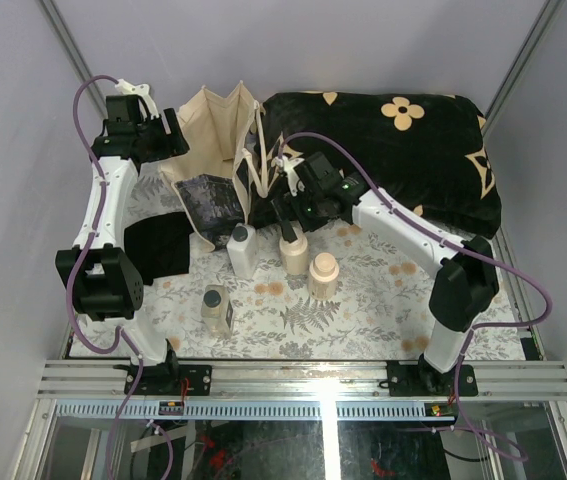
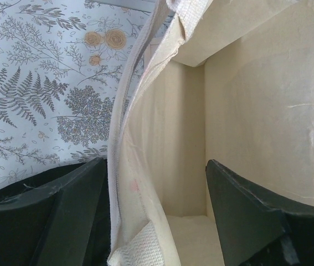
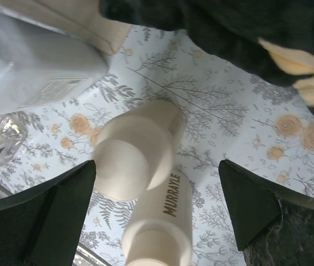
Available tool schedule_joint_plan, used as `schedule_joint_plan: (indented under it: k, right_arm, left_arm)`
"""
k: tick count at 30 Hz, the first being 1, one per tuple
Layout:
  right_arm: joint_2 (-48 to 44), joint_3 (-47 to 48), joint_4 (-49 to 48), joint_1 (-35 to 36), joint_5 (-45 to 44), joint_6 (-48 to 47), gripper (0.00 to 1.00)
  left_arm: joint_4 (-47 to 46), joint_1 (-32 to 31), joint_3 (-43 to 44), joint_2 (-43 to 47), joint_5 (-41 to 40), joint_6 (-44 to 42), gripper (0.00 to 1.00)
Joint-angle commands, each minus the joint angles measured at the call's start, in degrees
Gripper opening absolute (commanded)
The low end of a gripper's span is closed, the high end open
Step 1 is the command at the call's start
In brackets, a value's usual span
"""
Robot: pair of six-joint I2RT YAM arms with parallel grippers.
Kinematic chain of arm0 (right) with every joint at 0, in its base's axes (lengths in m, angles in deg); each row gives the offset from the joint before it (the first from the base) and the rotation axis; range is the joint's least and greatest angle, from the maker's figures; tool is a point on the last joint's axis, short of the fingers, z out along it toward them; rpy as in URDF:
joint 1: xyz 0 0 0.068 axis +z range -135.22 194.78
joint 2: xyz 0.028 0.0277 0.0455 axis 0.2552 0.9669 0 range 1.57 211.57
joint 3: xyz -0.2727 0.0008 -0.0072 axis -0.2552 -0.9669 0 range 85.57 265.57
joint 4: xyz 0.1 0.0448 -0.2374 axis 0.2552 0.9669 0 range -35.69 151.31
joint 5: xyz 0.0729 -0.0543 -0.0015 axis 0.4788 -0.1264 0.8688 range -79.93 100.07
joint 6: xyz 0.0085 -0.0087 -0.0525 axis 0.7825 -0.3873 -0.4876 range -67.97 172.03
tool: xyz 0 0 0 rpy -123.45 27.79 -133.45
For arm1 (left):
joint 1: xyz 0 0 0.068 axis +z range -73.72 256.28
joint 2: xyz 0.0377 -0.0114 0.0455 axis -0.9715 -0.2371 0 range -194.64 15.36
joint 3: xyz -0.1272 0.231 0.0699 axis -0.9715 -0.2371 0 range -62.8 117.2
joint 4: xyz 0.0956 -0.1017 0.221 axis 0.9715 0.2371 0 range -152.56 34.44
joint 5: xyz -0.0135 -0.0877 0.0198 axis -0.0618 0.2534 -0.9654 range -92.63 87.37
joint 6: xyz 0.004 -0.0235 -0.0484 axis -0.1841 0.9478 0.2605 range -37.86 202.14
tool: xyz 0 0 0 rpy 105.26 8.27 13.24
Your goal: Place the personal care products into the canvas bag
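Right gripper point(image 3: 157, 166): jaws fully open, poised over 1 round beige bottle point(image 3: 136, 152) standing just beside canvas bag point(image 1: 218, 150). Likely light, rigid, smooth plastic; grip body below cap. Left gripper point(image 2: 154, 163): jaws open astride bag rim.

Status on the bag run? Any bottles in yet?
Done: nothing packed. All four stand on the table: white bottle, back beige bottle, front beige bottle, small tan bottle.
In hand: left gripper straddles the bag rim, jaws apart. Right gripper hangs open over the back beige bottle, not gripping.
Left: grasp and bag all four.
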Motion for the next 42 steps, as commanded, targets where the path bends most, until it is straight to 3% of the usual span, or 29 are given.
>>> schedule_joint_plan:
  k: [1,10,19,32,42]
  right_arm:
    - [1.0,1.5,2.3,1.4,0.2,-0.8,1.00]
    - [2.7,-0.2,4.6,2.0,-1.1,-1.3,1.00]
    - [6.9,2.2,3.6,3.0,-1.1,-2.0,0.94]
    - [12.2,7.9,7.3,4.2,-5.9,-4.0,0.90]
    - [15.8,13.6,15.5,4.4,-6.5,-7.0,0.90]
  left_arm:
    - [-3.1,-0.3,-1.1,0.1,0.2,-1.6,0.73]
    - [-3.1,-0.3,-1.6,0.8,0.7,-2.2,0.72]
    - [-3.1,-0.3,-1.7,0.7,1.7,-2.1,0.52]
    - [-3.1,-0.4,-1.5,0.8,1.6,-2.2,0.52]
    - [-3.1,-0.4,-1.5,0.5,1.9,-1.9,0.53]
